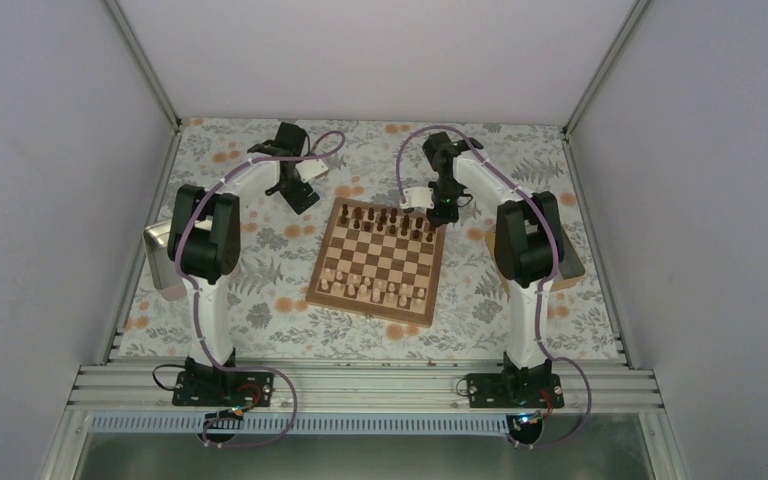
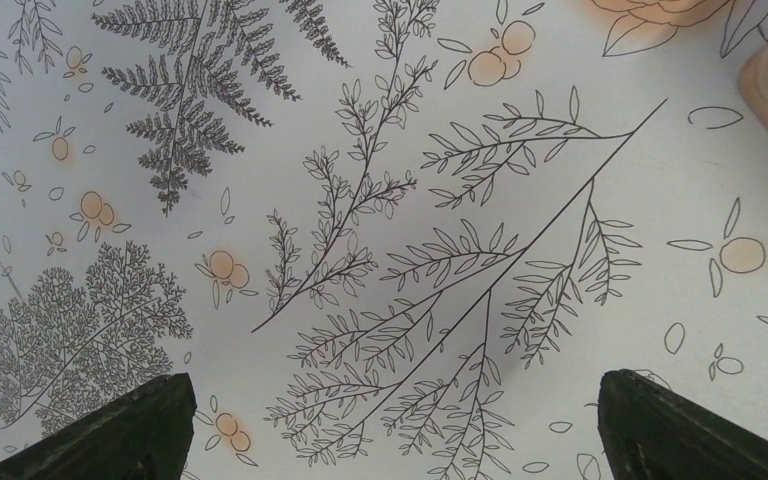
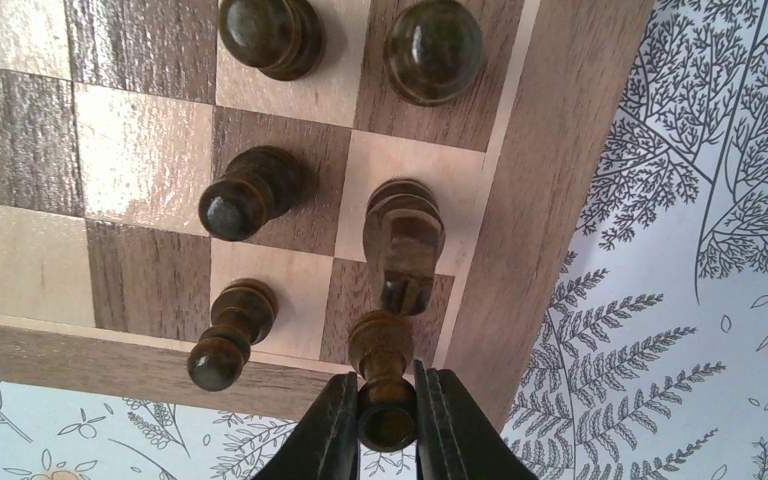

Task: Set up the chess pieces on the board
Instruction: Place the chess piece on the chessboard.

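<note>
While the right gripper (image 3: 383, 405) pinches a dark piece (image 3: 380, 345), its base points toward 12 o'clock (onto the board (image 3: 550, 150) corner square).

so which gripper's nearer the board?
Right. The right gripper is over the board at its far right corner, shut on a dark chess piece. The left gripper hangs open over the tablecloth, off the far left corner.

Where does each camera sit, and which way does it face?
Top external: above and behind, looking down at the board; left arm and right arm show.
Left wrist: looking down at floral tablecloth; open left gripper shows.
Right wrist: facing the board's corner; right gripper clamps a dark chess piece.
Shared: board, in top and right wrist.
</note>
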`<state>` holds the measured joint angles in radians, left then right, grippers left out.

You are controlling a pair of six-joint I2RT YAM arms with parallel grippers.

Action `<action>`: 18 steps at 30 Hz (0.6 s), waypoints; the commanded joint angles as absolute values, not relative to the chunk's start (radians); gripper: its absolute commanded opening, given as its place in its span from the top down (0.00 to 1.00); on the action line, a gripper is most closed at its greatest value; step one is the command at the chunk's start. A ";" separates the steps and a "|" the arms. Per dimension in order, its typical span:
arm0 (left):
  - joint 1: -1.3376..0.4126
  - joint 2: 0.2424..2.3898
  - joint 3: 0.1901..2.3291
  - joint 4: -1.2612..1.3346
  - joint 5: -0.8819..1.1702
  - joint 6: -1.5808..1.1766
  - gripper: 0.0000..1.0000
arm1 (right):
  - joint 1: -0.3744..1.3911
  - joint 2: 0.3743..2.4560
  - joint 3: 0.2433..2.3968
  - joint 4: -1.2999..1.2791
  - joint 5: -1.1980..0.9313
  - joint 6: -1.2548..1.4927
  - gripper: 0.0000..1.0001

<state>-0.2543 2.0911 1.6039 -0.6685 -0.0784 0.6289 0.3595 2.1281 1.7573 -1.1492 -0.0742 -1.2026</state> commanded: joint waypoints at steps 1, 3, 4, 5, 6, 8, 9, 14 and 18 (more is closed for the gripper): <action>-0.252 2.065 1.605 -0.673 -0.070 0.640 0.00 | 0.369 2.117 1.743 -1.162 -0.097 -1.191 0.88; -0.252 2.065 1.604 -0.673 -0.069 0.639 0.00 | 0.368 2.118 1.740 -1.158 -0.095 -1.189 0.82; -0.252 2.065 1.604 -0.673 -0.069 0.638 0.00 | 0.368 2.114 1.738 -1.150 -0.093 -1.188 0.78; -0.252 2.065 1.603 -0.673 -0.070 0.638 0.00 | 0.368 2.110 1.739 -1.148 -0.094 -1.187 0.75; -0.252 2.065 1.605 -0.673 -0.071 0.638 0.00 | 0.368 2.107 1.743 -1.149 -0.103 -1.187 0.73; -0.253 2.067 1.604 -0.673 -0.070 0.639 0.00 | 0.368 2.100 1.750 -1.150 -0.124 -1.189 0.68; -0.252 2.068 1.604 -0.673 -0.071 0.638 0.00 | 0.368 2.096 1.752 -1.149 -0.124 -1.187 0.66; -0.253 2.064 1.606 -0.672 -0.073 0.635 0.00 | 0.354 2.056 1.770 -1.169 -0.120 -1.174 0.59; -0.251 2.066 1.622 -0.665 -0.078 0.611 0.00 | 0.322 1.981 1.781 -1.205 -0.118 -1.155 0.57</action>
